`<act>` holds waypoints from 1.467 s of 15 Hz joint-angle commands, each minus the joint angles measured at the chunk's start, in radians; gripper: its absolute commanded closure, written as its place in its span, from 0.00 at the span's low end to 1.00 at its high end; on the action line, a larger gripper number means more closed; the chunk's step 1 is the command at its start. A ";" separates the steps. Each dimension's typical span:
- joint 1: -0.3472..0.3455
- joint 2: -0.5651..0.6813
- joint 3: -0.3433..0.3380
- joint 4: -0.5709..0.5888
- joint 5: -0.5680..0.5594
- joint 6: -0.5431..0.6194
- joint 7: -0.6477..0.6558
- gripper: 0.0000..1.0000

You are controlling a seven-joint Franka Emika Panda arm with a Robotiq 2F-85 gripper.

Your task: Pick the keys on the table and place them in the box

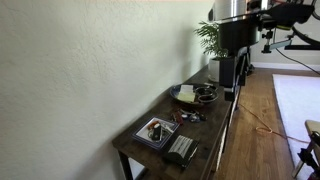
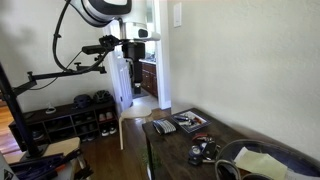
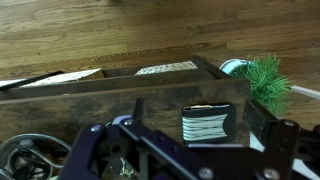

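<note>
I see my tabletop [image 1: 205, 133] carrying the box [image 1: 146, 138], keys [image 1: 188, 117] just beside it, and a dark blue dish [image 1: 179, 95] beyond it.

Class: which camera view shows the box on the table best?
An exterior view shows the box best: near the camera, dark rim and pale inside clear. In an exterior view it sits farther off, at a flatter angle. The wrist view shows no recognisable box.
</note>
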 commanded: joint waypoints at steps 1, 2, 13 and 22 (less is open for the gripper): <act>0.009 0.000 -0.009 0.001 -0.003 -0.001 0.002 0.00; 0.009 0.000 -0.009 0.001 -0.003 -0.001 0.002 0.00; -0.017 0.192 -0.040 0.118 -0.048 0.124 0.012 0.00; -0.020 0.400 -0.119 0.250 -0.129 0.210 0.011 0.00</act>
